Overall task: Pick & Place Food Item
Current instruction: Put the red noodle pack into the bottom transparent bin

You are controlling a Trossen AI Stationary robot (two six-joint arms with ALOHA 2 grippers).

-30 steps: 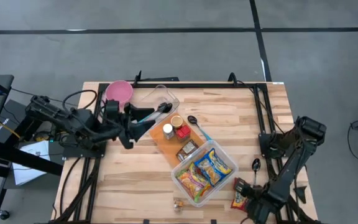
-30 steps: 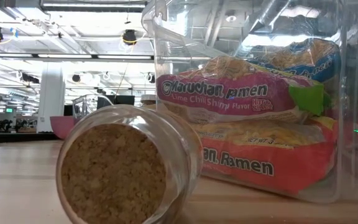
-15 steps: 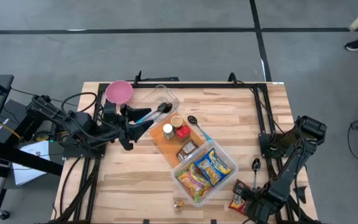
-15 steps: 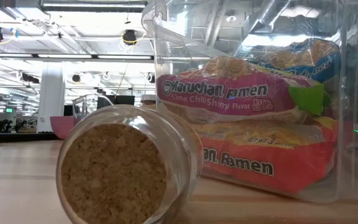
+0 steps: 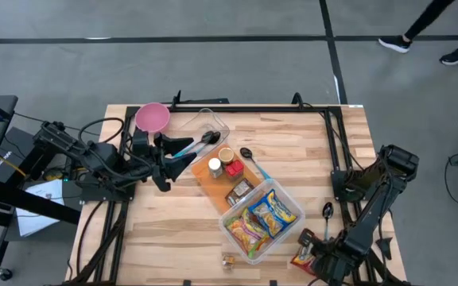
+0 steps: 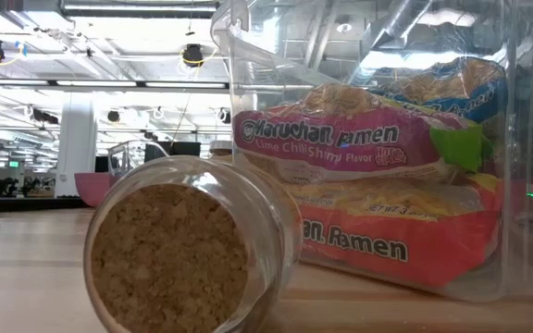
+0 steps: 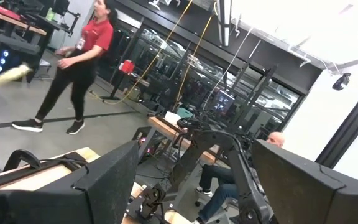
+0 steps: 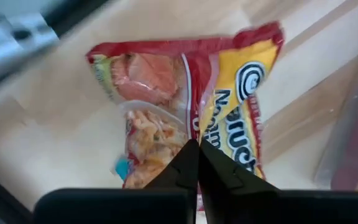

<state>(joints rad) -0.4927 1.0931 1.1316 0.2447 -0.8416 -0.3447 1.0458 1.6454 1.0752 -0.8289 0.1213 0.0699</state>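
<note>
Two arms showing over the bench (image 5: 173, 230). Clear bin (image 5: 262, 219) is holding ramen packs, filling most of the low view and hiding some of what's behind it. Right end effector (image 5: 315, 258) is sitting at the near right edge, fingers pinched together on the red-yellow noodle packet (image 8: 185, 112), mostly hidden from above. Left end effector (image 5: 183, 152) is hovering near the pink bowl (image 5: 153, 117); its fingers are open.
</note>
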